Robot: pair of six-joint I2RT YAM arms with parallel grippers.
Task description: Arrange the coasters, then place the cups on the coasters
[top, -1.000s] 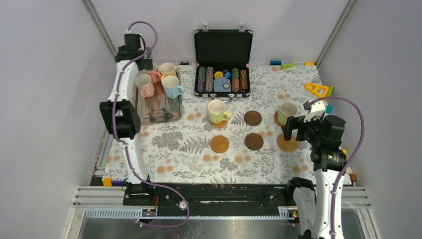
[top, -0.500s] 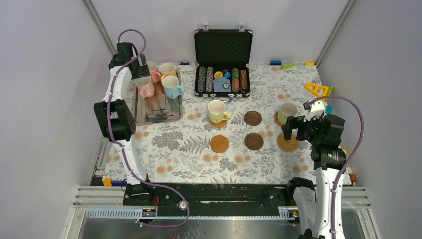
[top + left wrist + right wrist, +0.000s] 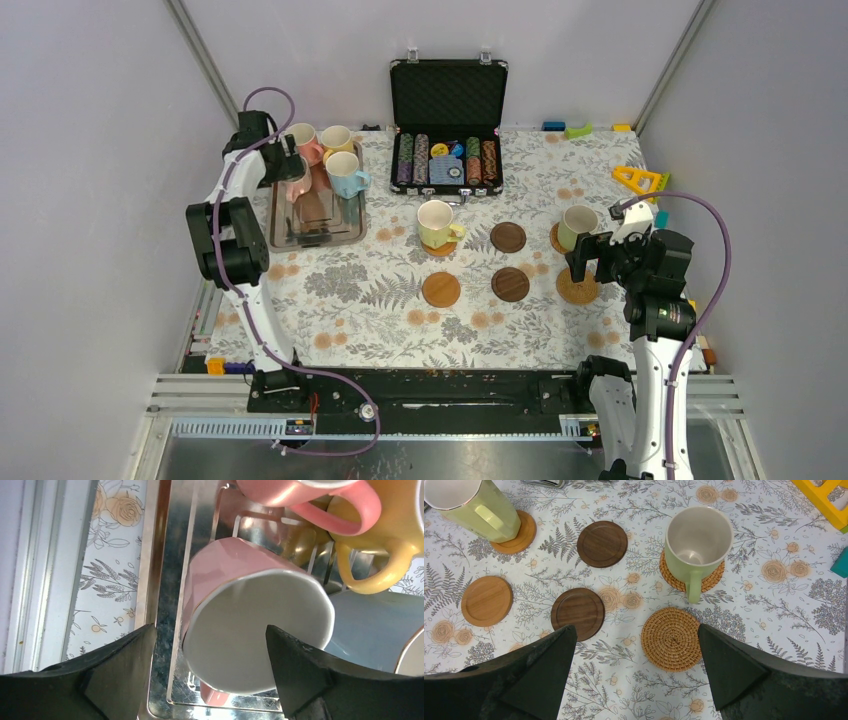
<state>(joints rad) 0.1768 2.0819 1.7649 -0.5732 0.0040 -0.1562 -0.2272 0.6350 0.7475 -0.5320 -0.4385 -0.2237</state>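
Left arm: reaches over the rectangular silver metal tray at the far left of the floral-patterned worktop. The left fingers stand wide apart with a glossy pink ceramic mug between them. The mug is tilted, its mouth turned toward the wrist camera. A gap shows between one finger and the mug's outer wall. The other finger overlaps the mug's mouth in the wrist view; whether it touches cannot be told. No grip is evident.

Tray contents: a second pink mug, a yellow mug and a light blue mug stand close around the tilted one.

Right arm: the right fingers are spread wide and hold nothing. They hover above a bare round woven tan coaster at the right side of the worktop.

Coasters, centre and right:
- A pale green mug stands upright on a second woven coaster, just beyond the bare one.
- A yellow-green mug stands on a smooth orange-brown wooden coaster, off its centre.
- Two dark brown wooden coasters lie bare, one beyond the other, between the two mugs.
- A bare orange-brown wooden coaster lies beside the nearer dark one.

Other: an open black case of poker chips sits at the far edge.
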